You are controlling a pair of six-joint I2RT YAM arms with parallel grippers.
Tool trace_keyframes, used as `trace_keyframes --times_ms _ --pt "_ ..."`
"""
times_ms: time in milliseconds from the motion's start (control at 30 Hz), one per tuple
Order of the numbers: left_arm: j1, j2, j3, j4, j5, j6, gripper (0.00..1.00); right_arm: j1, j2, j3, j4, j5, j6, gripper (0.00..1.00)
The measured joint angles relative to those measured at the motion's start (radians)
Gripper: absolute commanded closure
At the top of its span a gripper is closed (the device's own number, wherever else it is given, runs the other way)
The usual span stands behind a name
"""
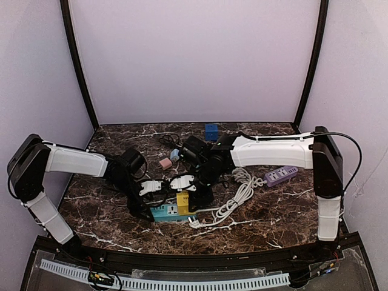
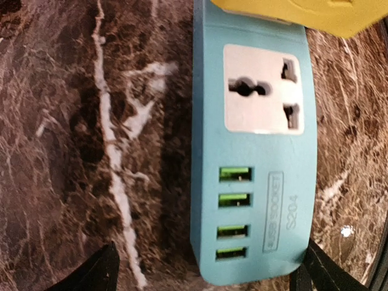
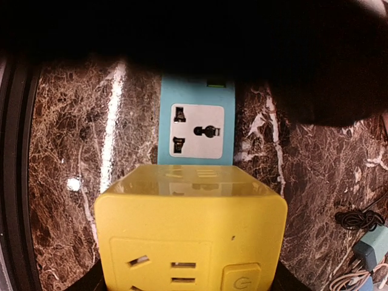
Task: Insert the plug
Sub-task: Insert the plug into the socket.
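Press yellow plastic cube adapter (image 3: 190, 236), clamped in right gripper (image 3: 191, 282), squarely into teal plastic power strip (image 2: 251, 151). Brace strip with open left gripper (image 2: 206, 273).

You see yellow cube adapter (image 3: 191, 233) up close, covering near end of blue power strip (image 3: 197, 97); empty socket (image 3: 196, 131) beyond.

- Left wrist view: the yellow cube adapter (image 2: 303, 12) is cropped by the top edge and covers the far end of the blue power strip (image 2: 254, 182). Of the left gripper (image 2: 206, 276), only dark tips show at the bottom corners.
- Right wrist view: a dark, unfocused mass across the top hides the strip's far end. The cube's base runs off the lower edge, and the right gripper (image 3: 194, 282) shows only as dark slivers flanking it.
- Top view: the spot where cube meets strip shows between both grippers. A pink piece (image 1: 165, 163) behind them is too small to identify.
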Motion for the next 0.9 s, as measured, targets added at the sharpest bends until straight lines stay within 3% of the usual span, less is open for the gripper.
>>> trace_keyframes --times_ms 467,667,900 --pt "-0.008 0.04 0.027 0.082 -0.034 0.006 0.09 -0.006 0.031 0.046 -0.005 0.038 0.013 1.0" --pt "0.023 0.038 0.034 0.035 0.053 0.031 0.02 -0.021 0.062 0.089 -0.021 0.023 0.025 1.0" --pt "0.126 0.032 0.091 -0.063 0.149 0.029 0.01 -0.028 0.083 0.122 -0.05 0.008 0.043 1.0"
